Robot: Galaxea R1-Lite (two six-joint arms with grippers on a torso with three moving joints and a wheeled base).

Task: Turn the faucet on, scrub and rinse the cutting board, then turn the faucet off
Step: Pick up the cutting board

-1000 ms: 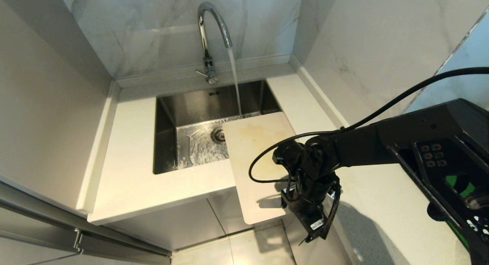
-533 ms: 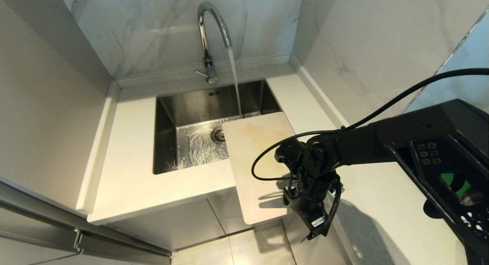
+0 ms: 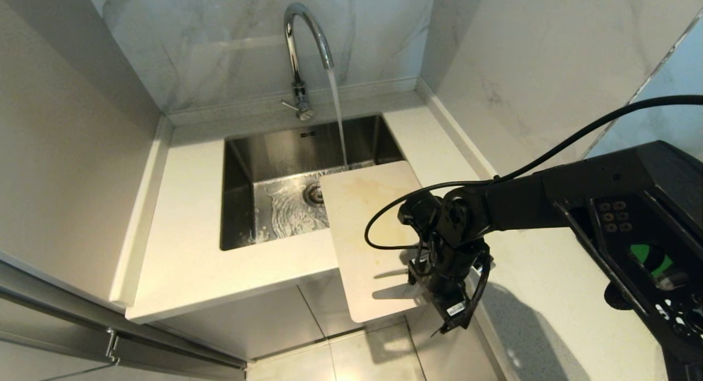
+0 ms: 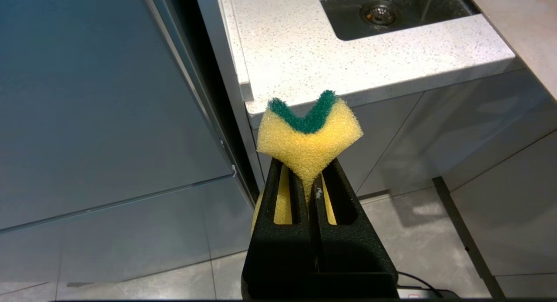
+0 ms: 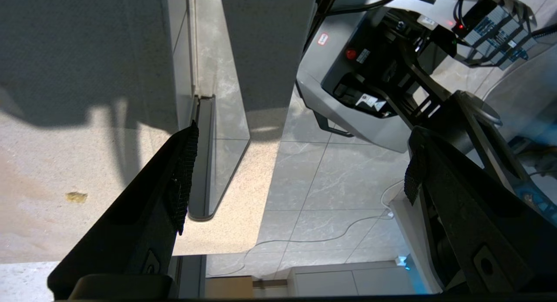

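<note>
Over the front edge of the tabletop, right of the sink: right end effector points downward, wrist bent under the black forearm, which reaches in from the right with a cable looping above it. Its fingers are spread wide with nothing between them. In the wrist view one finger lies over the near end of the cutting board and the other stands off past the board's edge; contact cannot be judged.

Left end effector is raised above tabletop height, out of the head view, clenched on a yellow sponge with a green scouring face, folded into a V by the squeeze.

Surface: pale speckled stone tabletop in an alcove, marble-look wall panels behind and to the right, grey cabinet fronts below, grey tiled floor.

Cutting board: cream-white, yellowish-brown stains, lying flat with its far end over the sink's right front corner and its near end overhanging the tabletop's front edge.

Faucet: behind the sink, water running in a steady stream that drops behind the board's far edge; where it lands is hidden. Water swirls around the drain.

Count: one faucet, one sink, one board, one sponge, two end effectors.
</note>
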